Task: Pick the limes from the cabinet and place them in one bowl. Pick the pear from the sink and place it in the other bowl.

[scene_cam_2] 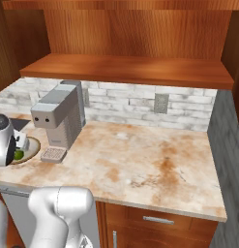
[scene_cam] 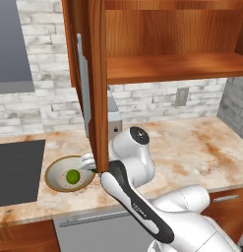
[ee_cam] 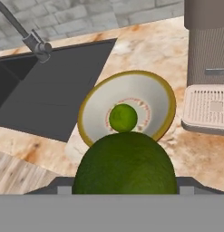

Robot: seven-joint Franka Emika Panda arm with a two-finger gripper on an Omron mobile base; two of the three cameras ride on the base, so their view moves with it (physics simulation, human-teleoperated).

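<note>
Hand view: your hand (ee_cam: pixel 124 192) pinches a lime (ee_cam: pixel 124 163) above the cream bowl (ee_cam: pixel 152 93); release it beside the other lime (ee_cam: pixel 123 118).

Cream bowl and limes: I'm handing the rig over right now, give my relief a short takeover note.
Gripper: shut on a lime, held above the cream bowl beside the sink.
Things: one lime already lies in the cream bowl, left of the coffee machine. The cabinet shelf has no fruit on the part in view.
Done: first lime placed; second lime fetched.
Left: release the held lime into the cream bowl, then take the pear from the sink to the other bowl. Neither pear nor blue bowl is in sight from here, so locate them first.
</note>
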